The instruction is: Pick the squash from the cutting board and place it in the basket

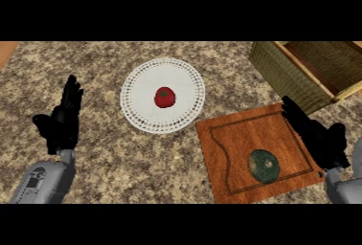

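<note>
A dark green round squash [264, 166] lies on the wooden cutting board [233, 135], toward the board's lower right part. The woven basket [288, 74] with a light wooden rim stands at the upper right, tilted, beyond the board's far corner. My right hand [320, 140] is open with straight fingers, over the board's right edge, just right of the squash and apart from it. My left hand [62, 118] is open, fingers up, resting at the left side of the counter.
A white round plate [145, 103] sits in the middle of the speckled stone counter, left of the board, with a red tomato [164, 97] on it. An orange strip of counter edge [7, 50] shows at the upper left corner.
</note>
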